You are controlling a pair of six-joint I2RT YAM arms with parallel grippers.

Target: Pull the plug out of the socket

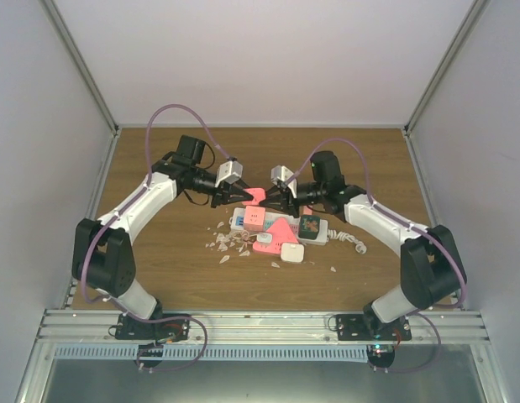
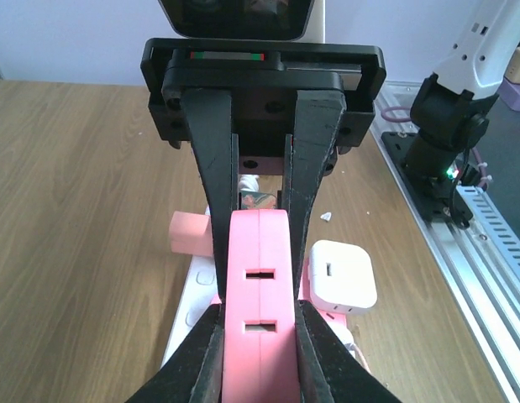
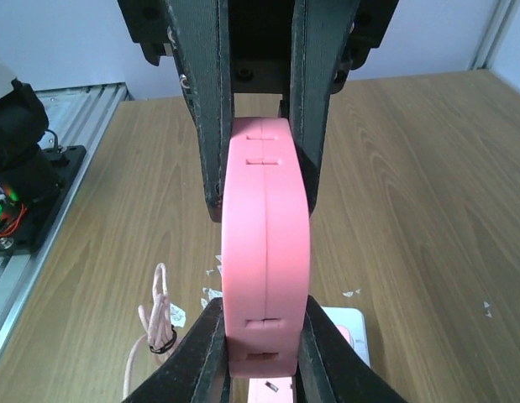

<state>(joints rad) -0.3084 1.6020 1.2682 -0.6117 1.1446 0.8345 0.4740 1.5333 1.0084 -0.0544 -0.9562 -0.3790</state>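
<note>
Left and right jaws pinch the pink plug (image 1: pixel 254 195).

Smooth pink plastic plug (image 2: pixel 258 311), wood-grain table (image 2: pixel 75 210)

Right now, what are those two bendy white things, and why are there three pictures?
Those are two robot arms: the left arm and the right arm, bolted at the edge of a wooden table. One picture looks down from above; the other two come from cameras on the wrists. On the table lie a long white power strip, some plugs and pale scraps. The left gripper and the right gripper both pinch one pink plug from opposite sides.
</note>
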